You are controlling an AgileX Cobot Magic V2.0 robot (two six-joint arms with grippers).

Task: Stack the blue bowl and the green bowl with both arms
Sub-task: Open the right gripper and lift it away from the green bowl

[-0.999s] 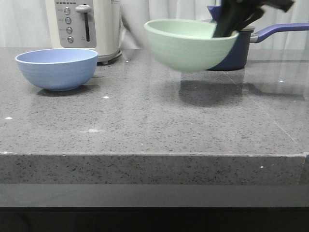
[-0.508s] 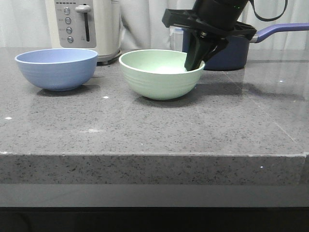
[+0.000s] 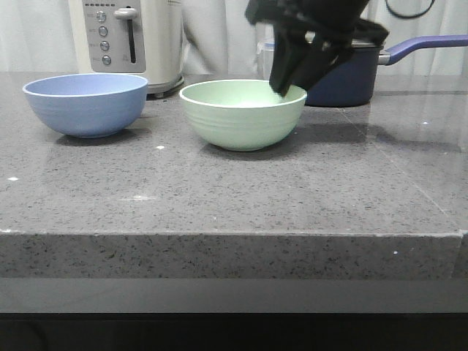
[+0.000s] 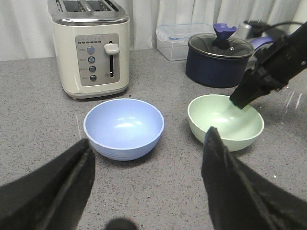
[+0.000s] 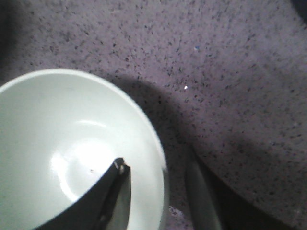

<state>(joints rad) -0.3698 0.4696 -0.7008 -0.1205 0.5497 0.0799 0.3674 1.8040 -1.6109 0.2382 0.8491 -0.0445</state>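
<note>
The blue bowl (image 3: 86, 104) stands upright on the grey counter at the left; it also shows in the left wrist view (image 4: 123, 127). The green bowl (image 3: 241, 117) stands upright on the counter at the middle, to the right of the blue bowl (image 4: 225, 122). My right gripper (image 3: 292, 79) hovers just over the green bowl's right rim. It is open, with one finger above the inside of the bowl (image 5: 57, 143) and the other outside the rim. My left gripper (image 4: 148, 139) is open and empty, back from both bowls and nearer the blue one. It is out of the front view.
A cream toaster (image 3: 131, 40) stands behind the blue bowl. A dark navy lidded saucepan (image 3: 351, 82) stands behind the green bowl, with a clear plastic box (image 4: 184, 40) beside it. The counter's front edge (image 3: 234, 235) runs across the front view.
The right gripper brought the green bowl down and leftward onto the counter. It has since let go of the rim and risen slightly. The blue bowl has not moved.
</note>
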